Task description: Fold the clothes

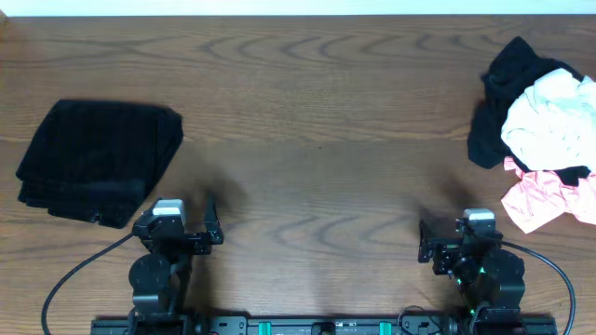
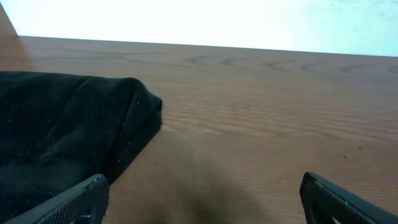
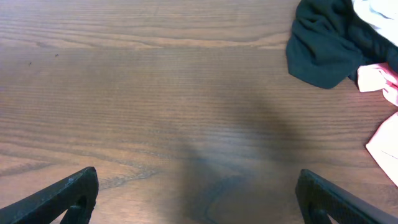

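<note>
The clothes pile [image 1: 540, 130] (black, white, pink) is cut off at the right edge.

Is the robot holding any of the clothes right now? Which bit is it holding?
Nothing is held. The left gripper and right gripper both have open, empty jaws; the black garment and the pile lie untouched.

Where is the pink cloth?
Seen from overhead, the pink cloth lies crumpled at the right edge of the table, at the near end of the unfolded pile, touching the black garment and just below the white one.
</note>
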